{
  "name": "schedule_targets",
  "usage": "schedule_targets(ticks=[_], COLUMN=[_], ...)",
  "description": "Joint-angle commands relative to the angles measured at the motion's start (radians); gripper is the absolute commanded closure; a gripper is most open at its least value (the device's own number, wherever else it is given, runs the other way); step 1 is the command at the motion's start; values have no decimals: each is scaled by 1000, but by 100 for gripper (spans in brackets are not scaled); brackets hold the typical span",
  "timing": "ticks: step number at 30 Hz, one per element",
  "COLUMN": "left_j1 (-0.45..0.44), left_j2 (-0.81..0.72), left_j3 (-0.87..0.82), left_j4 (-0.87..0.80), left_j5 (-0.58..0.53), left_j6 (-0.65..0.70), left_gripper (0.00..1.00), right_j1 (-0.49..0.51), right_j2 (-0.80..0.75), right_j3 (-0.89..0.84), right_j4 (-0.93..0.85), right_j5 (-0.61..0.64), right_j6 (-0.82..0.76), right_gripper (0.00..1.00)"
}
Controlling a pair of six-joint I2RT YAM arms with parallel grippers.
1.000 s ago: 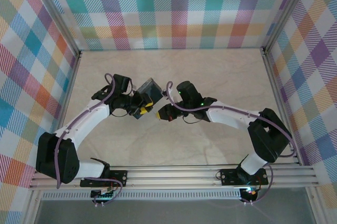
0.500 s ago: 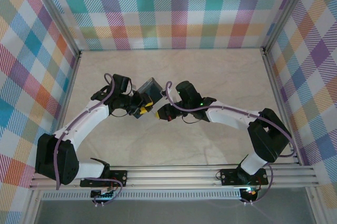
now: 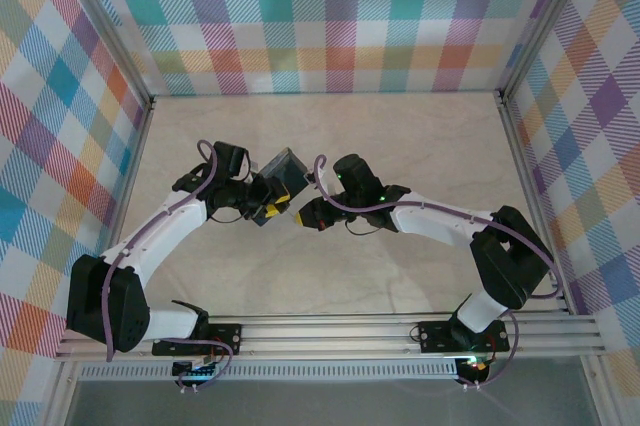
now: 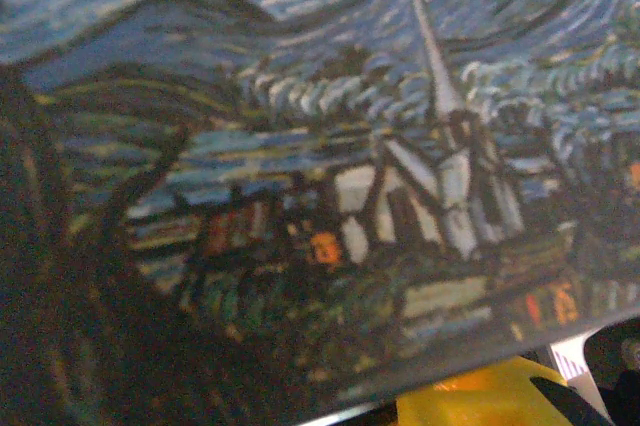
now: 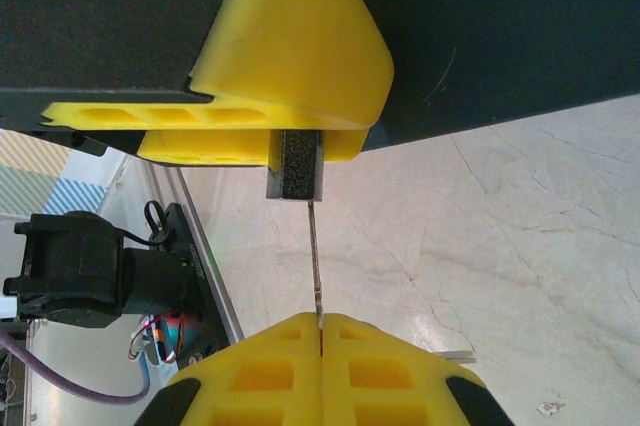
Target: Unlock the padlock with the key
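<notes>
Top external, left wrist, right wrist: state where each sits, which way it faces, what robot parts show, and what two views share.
Top external: above and behind the bases, looking down at the table; both arms, left gripper and right gripper.
Left wrist: on the left arm, close against the printed box; a yellow finger at the bottom.
Right wrist: on the right arm, facing along its shut fingers to the key meeting the padlock.
Shared: top external and left wrist both show the box.
</notes>
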Motion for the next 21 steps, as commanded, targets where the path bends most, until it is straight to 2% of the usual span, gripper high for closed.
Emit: schedule_targets(ticks=[1, 9, 21], left_j1=[6, 8, 9], left_j2=[-32, -18, -23], left_j3=[-7, -5, -17], left_j4=[15, 2, 22], left_j5=[24, -5, 19], left_j6=[17, 23, 4], left_gripper=[100, 100, 100], right_j1=[4, 4, 4], right_j2=[-16, -19, -5], right_j3=[16, 6, 15], right_j4=[39, 42, 61], right_j5=[19, 15, 25], right_j6=[-18, -15, -13], right_gripper=[100, 100, 100])
